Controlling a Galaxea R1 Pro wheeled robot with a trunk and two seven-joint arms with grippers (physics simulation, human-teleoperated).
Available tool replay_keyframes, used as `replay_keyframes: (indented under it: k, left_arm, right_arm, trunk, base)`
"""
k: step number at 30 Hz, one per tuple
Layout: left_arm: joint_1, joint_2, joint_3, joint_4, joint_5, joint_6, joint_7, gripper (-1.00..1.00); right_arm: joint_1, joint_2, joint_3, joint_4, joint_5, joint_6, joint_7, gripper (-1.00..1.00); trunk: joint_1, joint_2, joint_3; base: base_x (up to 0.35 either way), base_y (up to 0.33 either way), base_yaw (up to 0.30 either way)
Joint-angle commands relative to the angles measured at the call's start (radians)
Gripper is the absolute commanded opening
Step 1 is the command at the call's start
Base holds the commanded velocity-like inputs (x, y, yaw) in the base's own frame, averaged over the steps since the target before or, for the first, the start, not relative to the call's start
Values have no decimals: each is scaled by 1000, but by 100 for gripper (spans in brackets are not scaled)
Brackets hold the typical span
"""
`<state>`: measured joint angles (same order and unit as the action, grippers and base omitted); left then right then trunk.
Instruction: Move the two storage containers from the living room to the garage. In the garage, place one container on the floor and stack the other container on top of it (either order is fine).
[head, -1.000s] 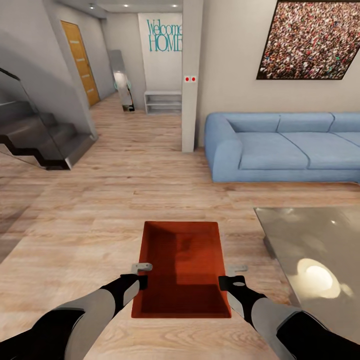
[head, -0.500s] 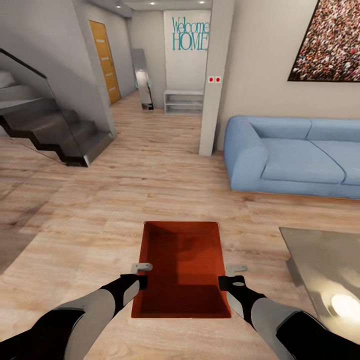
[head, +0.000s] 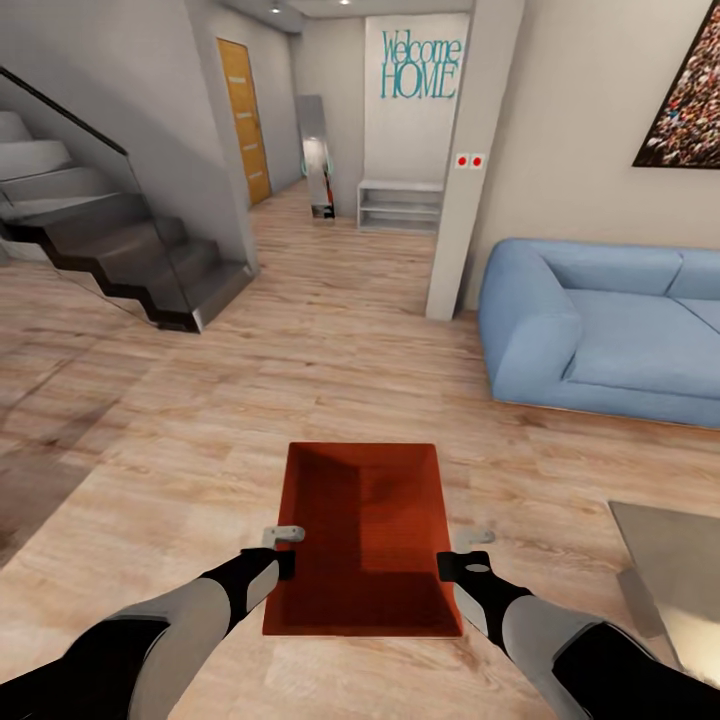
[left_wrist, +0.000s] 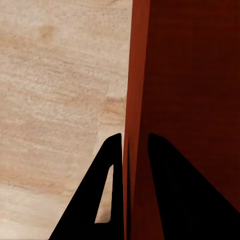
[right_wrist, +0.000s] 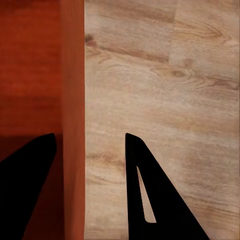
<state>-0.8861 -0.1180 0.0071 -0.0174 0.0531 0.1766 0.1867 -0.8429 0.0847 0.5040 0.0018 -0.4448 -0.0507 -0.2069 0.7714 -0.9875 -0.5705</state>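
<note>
We carry one storage container (head: 362, 540) at 6 o'clock over the living-room floor (head: 300, 340), left gripper (left_wrist: 134, 150) pinching its thin, probably stiff wall, right gripper (right_wrist: 90, 150) straddling wider.

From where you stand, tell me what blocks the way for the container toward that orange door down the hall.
Nothing visible blocks it. The storage container is held between the left gripper and right gripper. Bare wood floor runs ahead to the orange door. The stairs flank the left, the pillar and sofa the right.
</note>
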Motion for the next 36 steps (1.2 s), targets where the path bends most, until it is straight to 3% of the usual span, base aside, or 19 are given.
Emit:
replay_keyframes:
  k: [1,36]
  left_arm:
    - [0,0,-15,-1,1,6,7,-100]
    - [0,0,-15,-2,1,6,7,-100]
  right_arm:
    - [-1,0,7,1,-11,-5,-5,-100]
    - [-1,-1,7,1,-11,-5,-5,-100]
  trunk:
    - [1,-1,-1]
    - [1,-1,-1]
  base:
    - [322,0,2]
    - [322,0,0]
